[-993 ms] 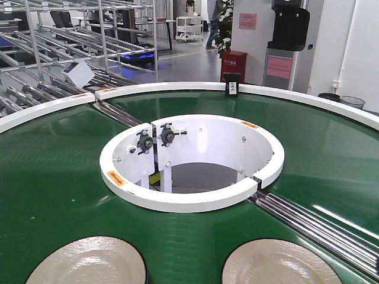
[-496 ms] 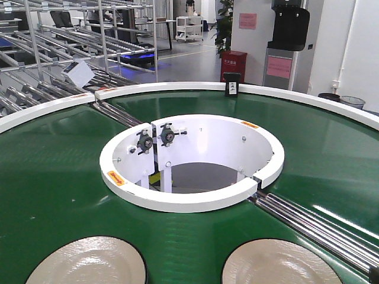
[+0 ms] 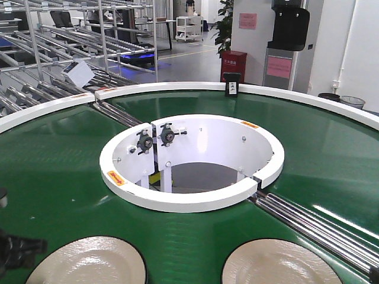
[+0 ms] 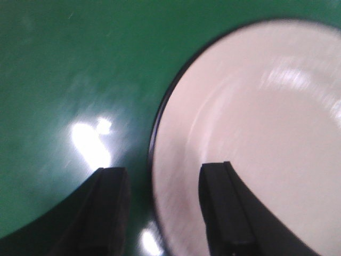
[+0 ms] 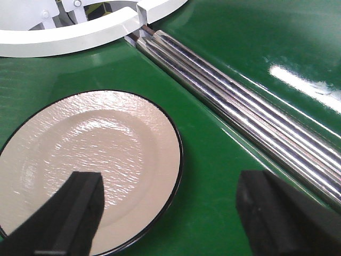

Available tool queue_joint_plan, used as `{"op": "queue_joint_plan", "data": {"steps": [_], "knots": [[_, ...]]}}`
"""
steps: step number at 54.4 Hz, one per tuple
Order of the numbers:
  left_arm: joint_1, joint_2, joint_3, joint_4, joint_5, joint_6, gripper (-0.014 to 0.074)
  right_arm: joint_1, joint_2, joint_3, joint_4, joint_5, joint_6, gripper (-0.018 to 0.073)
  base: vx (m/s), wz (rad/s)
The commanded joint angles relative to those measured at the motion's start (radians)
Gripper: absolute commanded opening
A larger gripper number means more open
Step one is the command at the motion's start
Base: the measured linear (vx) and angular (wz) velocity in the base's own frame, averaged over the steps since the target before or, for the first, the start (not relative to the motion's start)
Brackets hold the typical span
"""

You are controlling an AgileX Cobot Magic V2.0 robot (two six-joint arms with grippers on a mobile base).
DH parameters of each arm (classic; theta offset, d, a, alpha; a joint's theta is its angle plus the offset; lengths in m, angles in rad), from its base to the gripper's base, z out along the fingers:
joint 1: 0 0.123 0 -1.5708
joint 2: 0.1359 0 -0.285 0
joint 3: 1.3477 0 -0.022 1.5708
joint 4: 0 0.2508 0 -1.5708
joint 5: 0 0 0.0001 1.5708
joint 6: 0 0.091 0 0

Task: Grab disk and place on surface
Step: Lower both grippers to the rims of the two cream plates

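Two cream disks with thin dark rims lie on the green conveyor belt [image 3: 53, 177], the left disk [image 3: 89, 263] and the right disk [image 3: 278, 263]. My left gripper [image 4: 165, 208] is open and low over the left disk [image 4: 256, 122], whose rim runs between the two black fingers [image 4: 106, 208]. My right gripper [image 5: 176, 213] is open wide above the right disk [image 5: 90, 154]. One of its fingers is over the disk and the other is over bare belt. The dark taped tabletop is out of view.
A white ring housing [image 3: 192, 160] surrounds the hole in the belt's centre. Steel rollers [image 5: 240, 101] cross the belt just right of the right disk. A dark part of the left arm [image 3: 15, 251] shows at the front view's bottom left. Metal racks [image 3: 71, 41] stand behind.
The left arm has come into the front view at the bottom left. A sliver of the right arm is still at the bottom right corner. Both disks stay where they were.
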Motion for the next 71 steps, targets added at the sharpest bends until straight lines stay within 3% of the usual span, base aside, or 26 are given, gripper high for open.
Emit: {"op": "queue_joint_plan", "data": {"steps": [1,8,17,23,28,33,43,60,66,71], "knots": [[0.029,0.016,-0.098,-0.127,-0.019,0.089,0.0436,-0.001,-0.001,-0.035,-0.014,-0.070,-0.005,0.0551,0.00,0.00],[0.114,0.091,-0.165,-0.311,0.037,0.252,0.0435,-0.001,-0.001,-0.035,-0.015,-0.070,-0.006,0.0551,0.00,0.00],[0.208,0.173,-0.174,-0.481,0.121,0.472,0.0435,-0.001,-0.001,-0.035,-0.015,-0.070,-0.006,0.0551,0.00,0.00],[0.217,0.220,-0.174,-0.565,0.201,0.616,0.0435,-0.001,-0.001,-0.035,-0.015,-0.070,-0.006,0.0551,0.00,0.00],[0.216,0.257,-0.174,-0.642,0.252,0.686,0.0435,-0.001,-0.001,-0.035,-0.014,-0.070,-0.006,0.0551,0.00,0.00],[0.216,0.291,-0.173,-0.700,0.283,0.728,0.0435,-0.001,-0.001,-0.035,-0.014,-0.070,-0.006,0.0551,0.00,0.00],[0.211,0.343,-0.173,-0.733,0.291,0.733,0.0435,-0.001,-0.001,-0.035,-0.014,-0.070,-0.007,0.0551,0.00,0.00],[0.174,0.376,-0.173,-0.814,0.331,0.809,0.0426,-0.001,-0.001,-0.035,-0.015,-0.071,-0.007,0.0551,0.00,0.00],[0.177,0.376,-0.173,-0.825,0.345,0.809,0.0370,-0.001,-0.001,-0.035,-0.015,-0.071,-0.007,0.0551,0.00,0.00],[0.177,0.374,-0.173,-0.822,0.360,0.809,0.0263,-0.001,-0.001,-0.035,-0.015,-0.071,-0.008,0.0551,0.00,0.00]]}}
